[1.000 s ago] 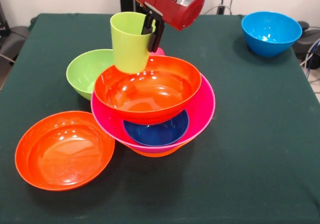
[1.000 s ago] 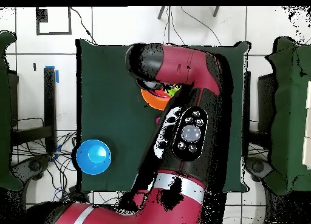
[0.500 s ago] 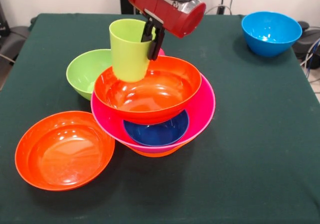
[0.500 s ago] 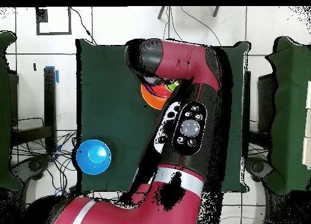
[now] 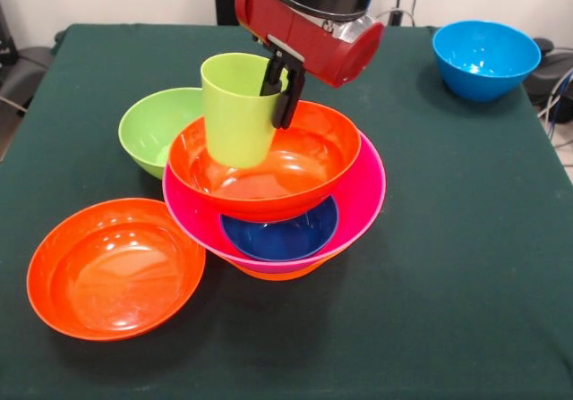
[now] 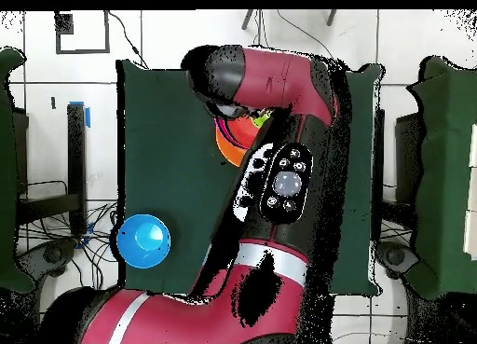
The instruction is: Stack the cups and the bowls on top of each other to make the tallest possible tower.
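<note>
At far left in the front view, a shallow glossy red-orange plastic bowl point(image 5: 115, 268), upright on the dark green tablecloth point(image 5: 466, 266), its rim just beside the pile; behind it a glossy lime green round plastic bowl point(image 5: 159, 130), upright, partly hidden by the pile; next, the tower of glossy plastic bowls point(image 5: 274, 199): an orange bowl point(image 5: 279, 273) at the bottom with only its lower edge showing, a big pink bowl point(image 5: 356, 205) sitting in it, a small dark blue bowl point(image 5: 279, 232) lying inside the pink one, and a big red-orange bowl point(image 5: 269, 163) on top, tilted toward the camera and covering the rear part of the blue one; over this top bowl, a lime green tapered plastic cup point(image 5: 237, 109), upright, mouth up, base down inside the bowl's far left part, contact with the bowl floor not clear; pinched at the cup's right rim by the black gripper point(image 5: 281, 87) below the red and black arm point(image 5: 309, 20), one finger inside the cup wall and one outside, closed onto the wall; well apart at far right, a glossy light blue round plastic bowl point(image 5: 484, 58) near the table's far corner; from overhead, most of the pile under the arm, only a slice of orange, pink and red and a bit of lime green showing, and the light blue bowl point(image 6: 143, 240) alone on the cloth.
</note>
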### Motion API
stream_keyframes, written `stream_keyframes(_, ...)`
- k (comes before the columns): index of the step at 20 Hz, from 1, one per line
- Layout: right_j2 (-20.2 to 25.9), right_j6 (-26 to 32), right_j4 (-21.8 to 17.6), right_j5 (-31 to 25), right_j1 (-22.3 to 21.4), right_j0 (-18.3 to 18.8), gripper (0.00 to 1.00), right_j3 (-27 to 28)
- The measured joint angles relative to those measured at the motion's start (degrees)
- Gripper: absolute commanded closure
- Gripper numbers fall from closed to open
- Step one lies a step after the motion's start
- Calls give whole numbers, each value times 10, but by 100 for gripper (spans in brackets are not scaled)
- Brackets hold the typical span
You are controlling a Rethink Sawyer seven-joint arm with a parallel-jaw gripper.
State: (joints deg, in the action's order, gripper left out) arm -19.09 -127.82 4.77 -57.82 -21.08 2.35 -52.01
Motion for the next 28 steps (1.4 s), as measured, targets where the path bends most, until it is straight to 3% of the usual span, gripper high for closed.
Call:
stream_keyframes(11, -14, 0, 17, -28, 15, -2, 100, 38)
stream_keyframes(28, -19, 0, 34, -28, 17, -3, 100, 41)
